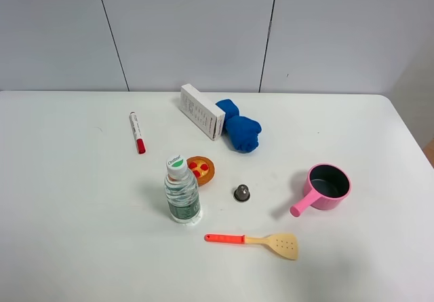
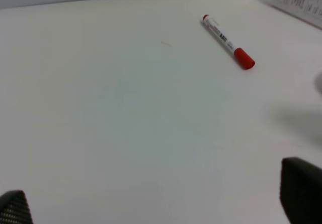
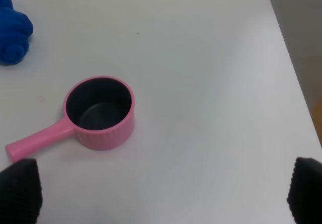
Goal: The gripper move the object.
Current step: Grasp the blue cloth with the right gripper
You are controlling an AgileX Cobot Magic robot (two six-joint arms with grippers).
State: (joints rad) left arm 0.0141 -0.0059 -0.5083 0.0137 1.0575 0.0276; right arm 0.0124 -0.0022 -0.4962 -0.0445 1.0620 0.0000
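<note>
My left gripper (image 2: 158,199) is spread wide with nothing between its fingers, which show only as dark tips at the edges of the wrist view. It hangs above bare table (image 1: 68,214), and the marker (image 2: 227,41) lies well ahead of it, flat, with its red cap toward the near side. My right gripper (image 3: 163,191) is just as wide open and also holds nothing. The pink pot (image 3: 99,112) sits upright ahead of it, handle pointing toward the left fingertip but apart from it. I cannot tell which object the task means. From the high camera, the marker is at the left, and a white box (image 1: 201,111) touches a blue cloth (image 1: 241,131) at the back. A bottle (image 1: 181,192) stands mid-table just beside an orange dish (image 1: 201,170). A small grey piece (image 1: 242,193) sits between the bottle and the pot, and a spatula (image 1: 254,241) lies nearest the front edge.
</note>
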